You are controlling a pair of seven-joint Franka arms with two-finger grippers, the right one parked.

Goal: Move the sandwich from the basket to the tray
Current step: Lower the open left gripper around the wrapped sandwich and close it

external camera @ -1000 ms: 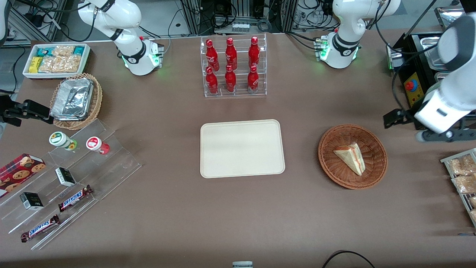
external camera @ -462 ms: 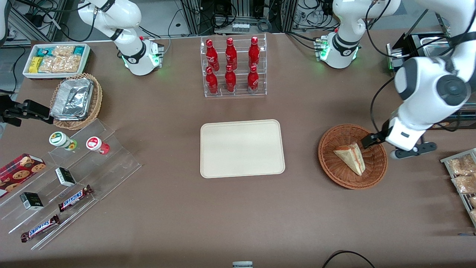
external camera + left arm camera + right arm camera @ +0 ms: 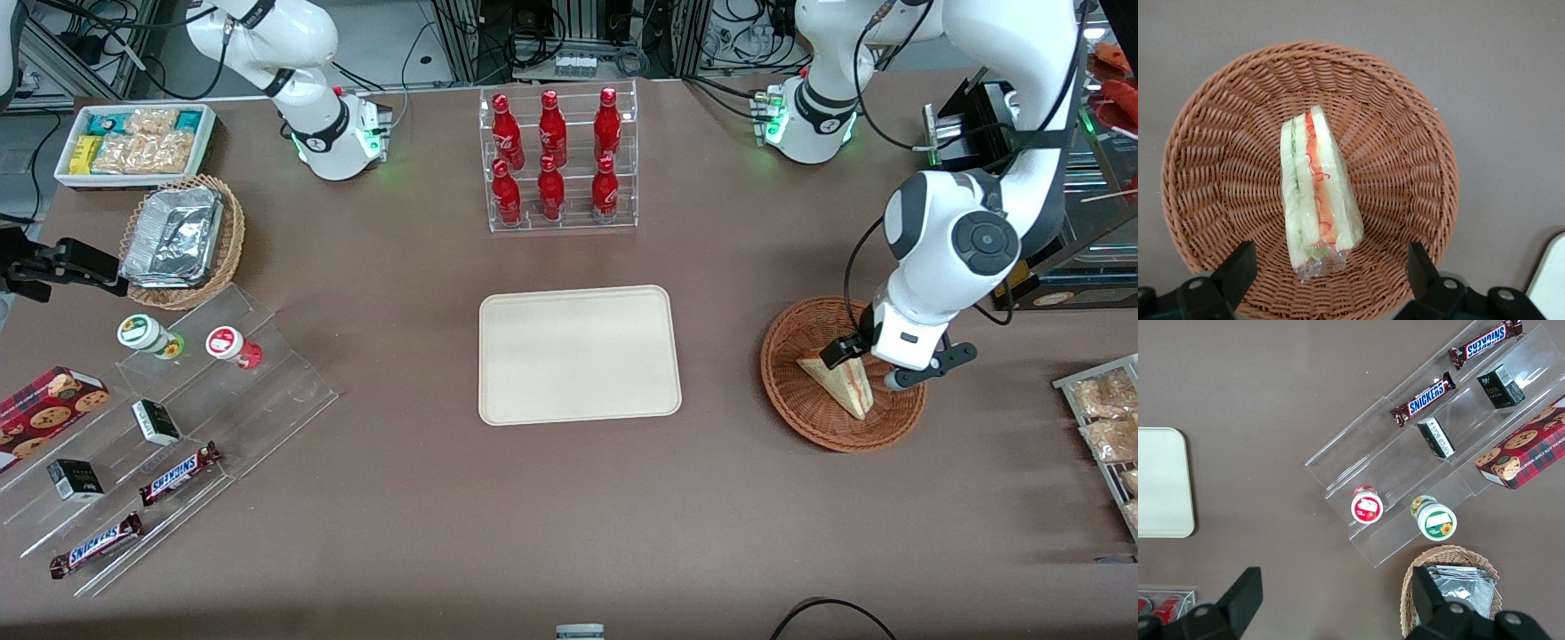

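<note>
Sandwich (image 3: 1315,190) — lying in basket (image 3: 1418,140) | claw (image 3: 1328,283) above it — fingers spread wide

A robotics lab is standing in for a snack shop. Two white arms are sitting bolted to a brown table (image 3: 409,533), with cable bundles and equipment racks (image 3: 569,36) running along its edge farthest from the camera. Shop-style stock is lying around: red bottles (image 3: 553,156) in a clear rack, chocolate bars (image 3: 178,473) and a cookie box (image 3: 49,404) on acrylic steps, a tub of snack packets (image 3: 133,142). The working arm's end effector (image 3: 867,366) is hovering, fingers spread, above a basket (image 3: 800,400).
</note>
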